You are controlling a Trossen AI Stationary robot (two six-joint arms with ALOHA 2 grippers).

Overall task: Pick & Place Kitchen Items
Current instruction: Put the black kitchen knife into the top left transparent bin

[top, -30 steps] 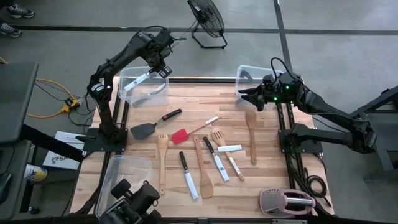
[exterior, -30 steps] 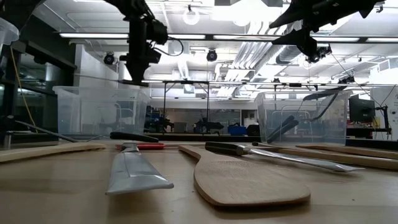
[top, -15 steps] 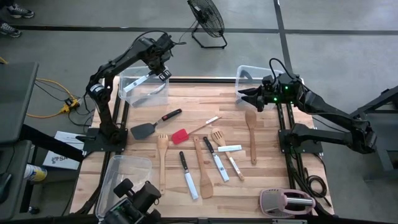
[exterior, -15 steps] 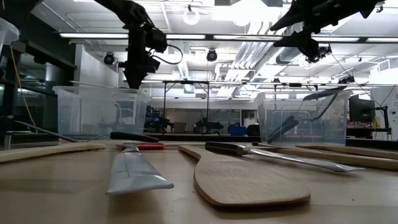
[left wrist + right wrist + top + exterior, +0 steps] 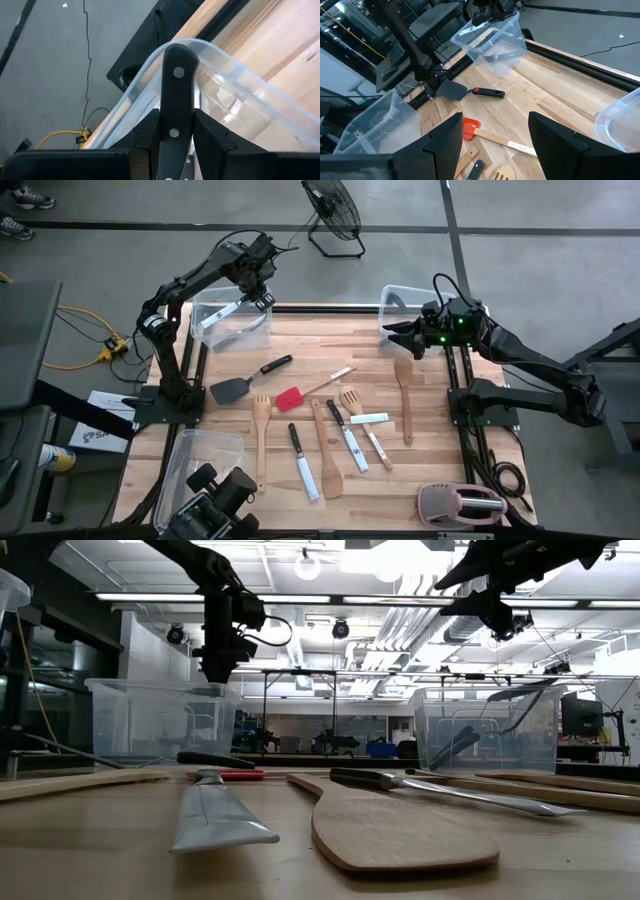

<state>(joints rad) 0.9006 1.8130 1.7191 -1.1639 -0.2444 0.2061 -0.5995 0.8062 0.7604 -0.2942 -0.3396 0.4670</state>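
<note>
Left claw (image 5: 262, 297) pinching knife (image 5: 175, 100) over bin (image 5: 228, 326) rim; release off-centre, knife likely tips inside. Right claw (image 5: 492, 135) spread, idle above surface (image 5: 300, 340).

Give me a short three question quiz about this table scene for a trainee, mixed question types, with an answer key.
1. True or false: the left end effector grips a black-handled knife over the clear bin.
2. The right end effector is: A) holding a spoon, B) open and empty, C) on the toaster.
3. What colour is the small spatula mid-table?

Key: 1 true; 2 B; 3 red.
</note>
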